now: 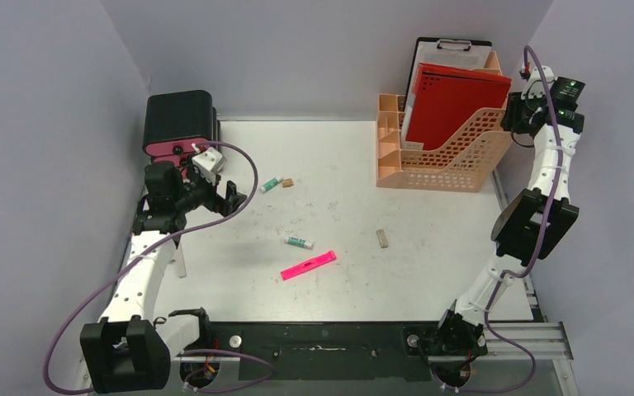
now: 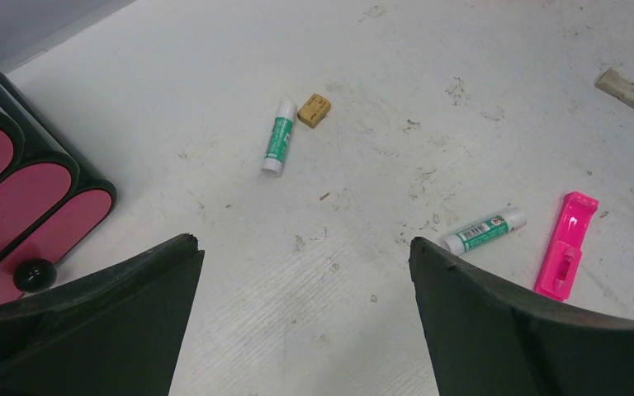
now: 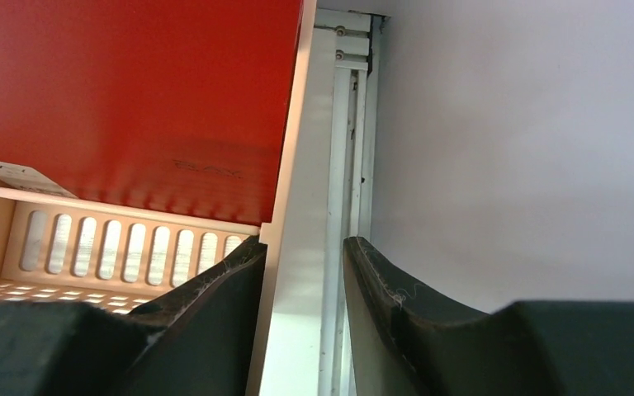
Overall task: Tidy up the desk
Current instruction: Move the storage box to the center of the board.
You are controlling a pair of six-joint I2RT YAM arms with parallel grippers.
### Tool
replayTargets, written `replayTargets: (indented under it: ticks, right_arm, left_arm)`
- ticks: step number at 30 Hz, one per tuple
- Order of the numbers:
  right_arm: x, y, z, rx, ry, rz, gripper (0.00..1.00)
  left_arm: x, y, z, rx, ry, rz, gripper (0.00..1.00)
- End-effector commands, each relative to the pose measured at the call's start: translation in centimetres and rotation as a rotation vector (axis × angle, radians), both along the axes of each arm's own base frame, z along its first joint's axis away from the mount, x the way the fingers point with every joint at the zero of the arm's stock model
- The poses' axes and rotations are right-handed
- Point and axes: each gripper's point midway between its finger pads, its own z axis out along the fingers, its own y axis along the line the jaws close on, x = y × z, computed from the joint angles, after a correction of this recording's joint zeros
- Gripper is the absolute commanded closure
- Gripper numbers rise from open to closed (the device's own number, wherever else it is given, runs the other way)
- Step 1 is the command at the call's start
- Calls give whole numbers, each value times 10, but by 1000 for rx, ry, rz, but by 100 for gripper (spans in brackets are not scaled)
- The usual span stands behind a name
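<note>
I count two glue sticks (image 1: 272, 185) (image 1: 299, 242), none in my right wrist view, left gripper (image 2: 301, 242) wide open, right gripper (image 3: 304, 241) partly closed on the orange rack's edge

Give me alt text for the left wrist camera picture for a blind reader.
The open left gripper hangs over a scuffed white desk scattered with two glue sticks, a tan eraser and a pink plastic tool. At left sit pink drawers.

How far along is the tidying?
Seemingly done: red folder and clipboard stand in the orange rack. In hand: the rack's edge, in the right gripper; left gripper is open, empty. Left: two glue sticks, a pink tool and two small blocks lie loose on the desk.
</note>
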Motion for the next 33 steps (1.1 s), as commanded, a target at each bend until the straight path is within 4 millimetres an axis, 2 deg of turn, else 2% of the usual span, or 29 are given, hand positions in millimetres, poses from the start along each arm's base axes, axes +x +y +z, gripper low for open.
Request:
replayTargets:
  ticks: [1,2,4,7,10,11,12,15,20,23,24,26,28,31,33]
  right_arm:
    - [14,-38,53,-187,-135,-36,74]
    - [12,-35,59,-191,-142,-28,65]
    - [3,-28,76,-202,-167,-15,41]
    - [-19,-16,109,-243,-234,-23,26]
    - [-43,-3,143,-299,-306,-50,25]
    - [-55,7,160,-311,-342,-50,25]
    - [-63,18,167,-312,-362,-34,26]
    - [-85,72,180,-292,-426,83,30]
    - [-100,185,146,-255,-427,311,30]
    - [-98,241,108,-227,-387,443,32]
    - [-95,254,90,-227,-359,470,35]
    - [-87,268,58,-250,-312,489,42]
    - [-78,273,26,-295,-267,480,51]
    - [-63,267,-10,-353,-229,410,65]
    - [-58,260,-31,-379,-205,371,69]
  left_arm:
    - [3,0,5,-24,-21,-11,4]
    - [3,0,5,-24,-20,-10,4]
    - [3,1,5,-27,-19,-7,4]
    - [3,3,5,-33,-14,-2,4]
    - [3,3,5,-39,-12,-5,4]
    - [3,4,5,-40,-11,-4,4]
    - [3,4,5,-42,-13,-5,4]
    - [2,6,5,-46,-13,-1,4]
    - [1,7,4,-57,-12,-4,4]
    - [0,6,3,-63,-13,-12,4]
    - [0,6,3,-65,-15,-13,4]
    - [-1,6,3,-69,-16,-15,4]
    - [-1,8,2,-74,-16,-18,4]
    - [-1,9,2,-89,-15,-21,4]
    - [-1,10,2,-100,-14,-24,4]
